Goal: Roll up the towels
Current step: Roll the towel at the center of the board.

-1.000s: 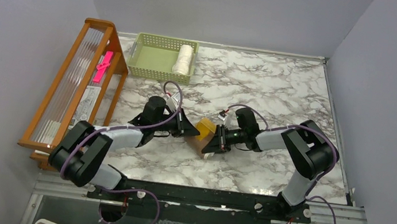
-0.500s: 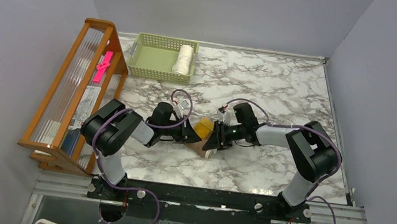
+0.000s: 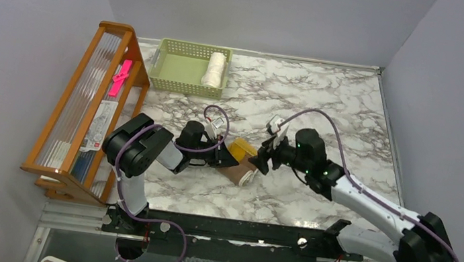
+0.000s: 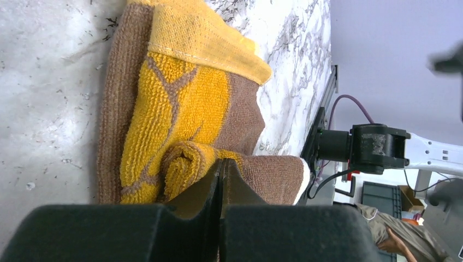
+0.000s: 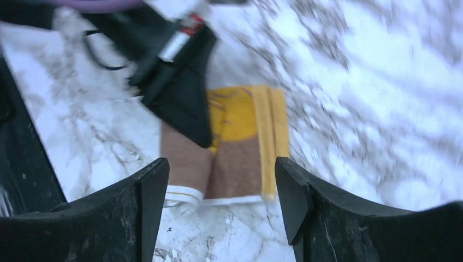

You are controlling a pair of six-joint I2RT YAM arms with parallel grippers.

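Note:
The mustard-yellow towel [image 3: 242,161] lies mid-table, partly rolled, its brown reverse and white edge showing [image 5: 245,147]. My left gripper [image 3: 224,159] is shut, its tips [image 4: 221,162] pressed against the roll's end [image 4: 180,109], with nothing visibly between the fingers. My right gripper [image 3: 266,157] is open and sits just right of the towel, apart from it. In the right wrist view it [image 5: 221,169] hangs above the towel's near edge, with the left gripper [image 5: 180,93] seen beyond. The cream-white towel [image 3: 214,68] lies as a roll in the basket.
A pale green basket [image 3: 189,47] stands at the back left. A wooden rack [image 3: 87,105] runs along the left wall and holds a pink item [image 3: 120,77]. Grey walls close in three sides.
My right gripper let go of the yellow towel, opened wide and drew back to the right, the arm swinging outward. The left gripper stayed shut against the roll.

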